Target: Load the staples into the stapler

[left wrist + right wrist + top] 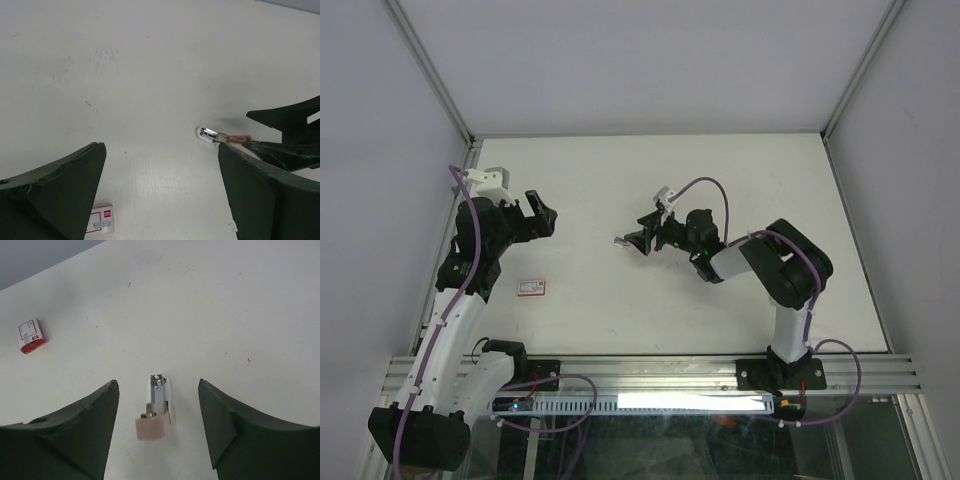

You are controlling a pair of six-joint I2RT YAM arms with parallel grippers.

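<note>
Right fingers (75,430) spread wide, straddling the tiny pink stapler (157,407) lying on the bench (225,300) with metal channel bared, seemingly to steady it; left fingers (60,190) spread too, empty.

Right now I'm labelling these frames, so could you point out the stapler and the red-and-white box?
stapler (158,395): right wrist view, on its silver metal part.
red-and-white box (531,288): top external view, on the middle of its top face.
</note>
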